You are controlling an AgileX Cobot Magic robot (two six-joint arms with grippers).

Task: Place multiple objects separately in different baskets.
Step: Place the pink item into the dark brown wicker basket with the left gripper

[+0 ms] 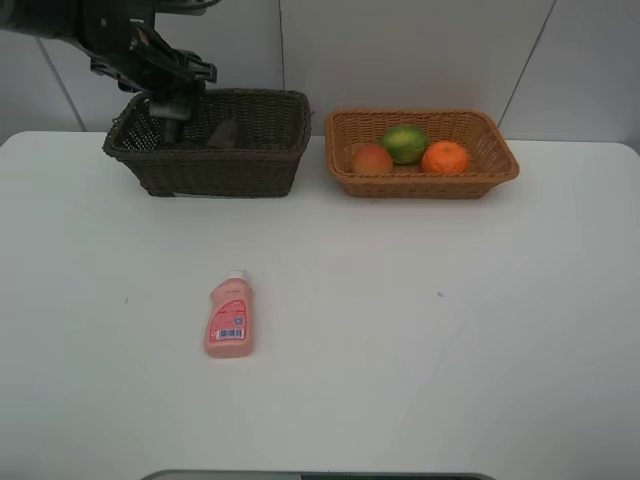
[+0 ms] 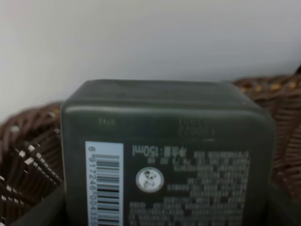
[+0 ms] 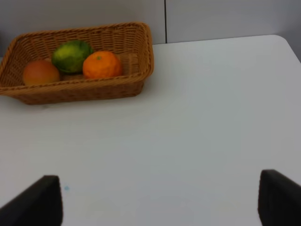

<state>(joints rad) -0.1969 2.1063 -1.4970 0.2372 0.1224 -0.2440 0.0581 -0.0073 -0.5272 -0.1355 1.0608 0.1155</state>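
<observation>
My left gripper (image 1: 170,106) hangs over the left end of the dark brown basket (image 1: 230,170), shut on the dark green pump bottle (image 2: 164,155). The bottle's labelled back fills the left wrist view, above the basket's weave. A faint greyish shape (image 1: 222,132) lies inside that basket; it may be the tumbler. The light tan basket (image 1: 500,172) holds the peach-like fruit (image 1: 371,158), the green fruit (image 1: 404,143) and the orange (image 1: 445,157). The small pink bottle (image 1: 229,318) lies flat on the table, cap pointing away. My right gripper (image 3: 160,202) is open above bare table, out of the high view.
The white table (image 1: 420,330) spreads from the baskets to the front edge. Both baskets stand side by side along the back, close to the tiled wall (image 1: 400,50). The tan basket (image 3: 131,84) is ahead of the right gripper, off to one side.
</observation>
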